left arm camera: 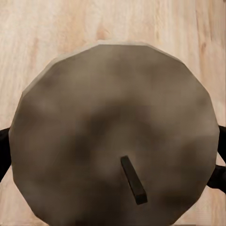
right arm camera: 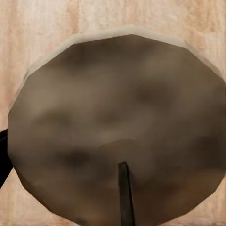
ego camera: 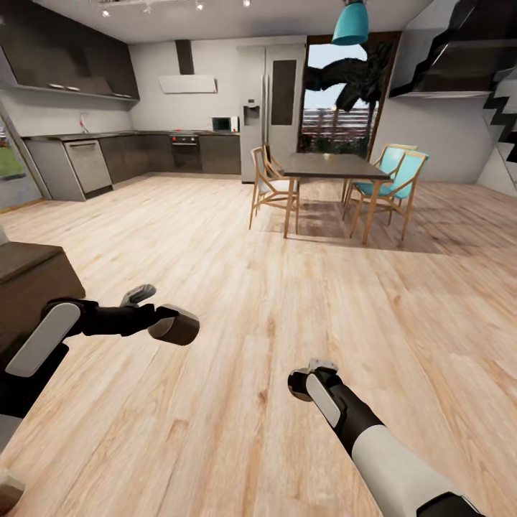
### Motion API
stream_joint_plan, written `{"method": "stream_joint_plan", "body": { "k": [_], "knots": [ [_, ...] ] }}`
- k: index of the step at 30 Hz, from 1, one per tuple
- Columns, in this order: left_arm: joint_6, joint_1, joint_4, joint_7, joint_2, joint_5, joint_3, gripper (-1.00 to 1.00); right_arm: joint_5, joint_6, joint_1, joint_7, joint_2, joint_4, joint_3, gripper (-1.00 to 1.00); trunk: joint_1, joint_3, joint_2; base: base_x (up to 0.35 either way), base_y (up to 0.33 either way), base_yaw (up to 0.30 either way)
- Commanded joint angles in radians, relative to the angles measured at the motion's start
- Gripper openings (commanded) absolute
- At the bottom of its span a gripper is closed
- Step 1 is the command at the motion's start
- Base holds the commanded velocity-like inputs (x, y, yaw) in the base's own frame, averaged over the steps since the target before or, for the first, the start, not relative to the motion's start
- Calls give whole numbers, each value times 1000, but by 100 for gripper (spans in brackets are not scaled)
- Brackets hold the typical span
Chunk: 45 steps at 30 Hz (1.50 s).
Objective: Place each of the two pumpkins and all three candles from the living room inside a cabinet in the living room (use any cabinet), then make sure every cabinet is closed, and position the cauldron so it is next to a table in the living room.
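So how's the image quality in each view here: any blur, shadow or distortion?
Head view: sharp and evenly lit, wide-angle stretch toward the edges, soft shadows under the table and chairs. Left wrist view: the candle sits close up, mottled and soft, wick crisp, floor blurred. Right wrist view: the second candle is blurrier still, with a dark wick.

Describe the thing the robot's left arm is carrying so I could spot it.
Start from the wide wooden floor in front of the dining table. Low at the left, the left end effector is shut on a candle. It is a stubby beige-grey cylinder with a small dark wick, not furniture.
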Motion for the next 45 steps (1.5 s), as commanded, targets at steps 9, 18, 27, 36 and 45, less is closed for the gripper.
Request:
{"method": "stream_joint_plan", "body": {
  "k": [9,18,27,36,45],
  "knots": [
    [0,-1,-1,10,1,13,-2,-100,-10,2,0,-10,-1,-2,5,-100,-35,27,63,-187,0,118],
    [0,-1,-4,6,1,13,-2,-100,-10,2,0,-10,-1,-2,6,-100,-70,56,126,-10,0,266],
    [0,-1,-8,2,1,14,0,-100,-10,2,0,-10,0,-2,6,-100,-74,59,133,0,0,283],
    [0,-1,-8,2,1,14,4,-100,-10,2,0,-10,1,0,6,-100,-74,59,133,0,0,283],
    [0,-1,-9,2,1,16,5,-100,-10,2,0,-10,1,0,6,-100,-74,59,133,-31,0,284]
  ]
}}
